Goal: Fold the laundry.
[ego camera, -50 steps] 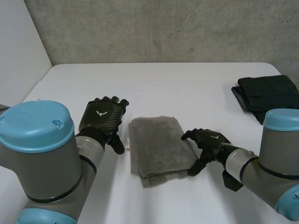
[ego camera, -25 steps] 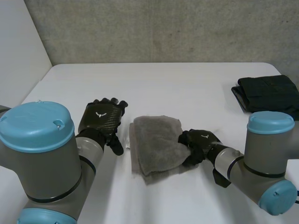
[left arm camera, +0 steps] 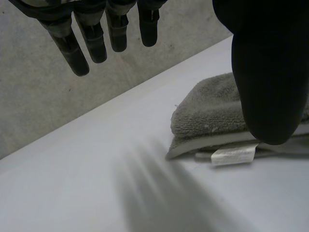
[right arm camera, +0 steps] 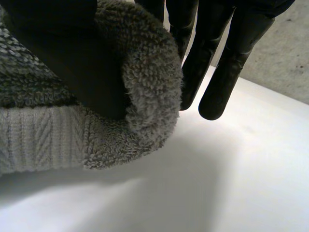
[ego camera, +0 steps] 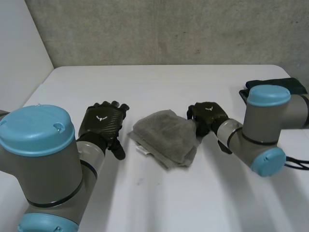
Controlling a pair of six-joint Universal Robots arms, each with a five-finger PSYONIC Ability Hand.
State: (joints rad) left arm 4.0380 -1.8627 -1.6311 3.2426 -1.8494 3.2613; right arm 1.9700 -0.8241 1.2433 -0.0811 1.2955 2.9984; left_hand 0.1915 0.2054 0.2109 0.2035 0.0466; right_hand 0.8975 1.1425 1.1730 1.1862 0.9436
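We see the right hand (ego camera: pixel 208 114) pinching the grey towel (ego camera: pixel 164 135), middle of the table (ego camera: pixel 159 87). The left hand (ego camera: pixel 102 124) sits beside it; fingers (left arm camera: pixel 95 42) straight, empty.

Bare table (ego camera: pixel 159 82) lies open beyond the grey towel (ego camera: pixel 164 136); dark folded clothes (ego camera: pixel 294 84) block the far right corner

Grey left arm (ego camera: pixel 89 162) and right arm (ego camera: pixel 231 131), round light-blue caps (ego camera: pixel 37 130); black left hand (ego camera: pixel 102 126) and right hand (ego camera: pixel 206 116), white emblem (ego camera: pixel 103 117) on backs.
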